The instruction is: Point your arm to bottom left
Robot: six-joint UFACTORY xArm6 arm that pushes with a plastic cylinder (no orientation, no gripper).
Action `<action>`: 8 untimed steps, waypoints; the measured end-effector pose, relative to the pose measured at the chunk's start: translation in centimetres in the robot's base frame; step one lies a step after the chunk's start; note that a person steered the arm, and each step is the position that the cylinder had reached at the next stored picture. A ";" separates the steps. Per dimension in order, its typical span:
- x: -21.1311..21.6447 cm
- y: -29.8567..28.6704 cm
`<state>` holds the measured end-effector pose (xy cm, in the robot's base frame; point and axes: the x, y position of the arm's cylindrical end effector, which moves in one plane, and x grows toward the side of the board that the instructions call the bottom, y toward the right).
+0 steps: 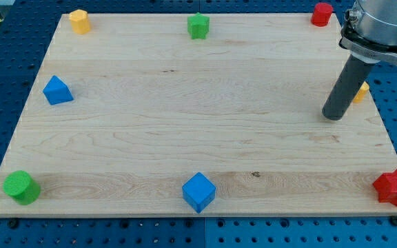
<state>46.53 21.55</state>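
Blue pegboard surrounds a pale wooden board (185, 131), and the task's goal is its bottom-left corner at the view's bottom left, where a green cylinder (21, 187) sits just inside the edge. My tip (334, 116) rests far from there, at the view's right, just beside a yellow block (361, 91) that the rod partly hides; there are no fingers to open or close, only the plain rod end. Blocks ring the rim, which I judge leaves the middle free for a straight diagonal slide: a blue cube (198, 191) at the bottom edge, a blue pyramid-like block (58, 90) at the left, a yellow block (79, 21) and green star (198, 25) along the top, a red cylinder (322, 14) top right, a red star (395, 187) bottom right.
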 end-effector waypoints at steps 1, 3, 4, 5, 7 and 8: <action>0.0 -1.4; 0.0 -13.2; -0.1 -19.7; -0.3 -27.6; 0.9 -40.1; 2.2 -47.0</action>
<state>48.74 -25.40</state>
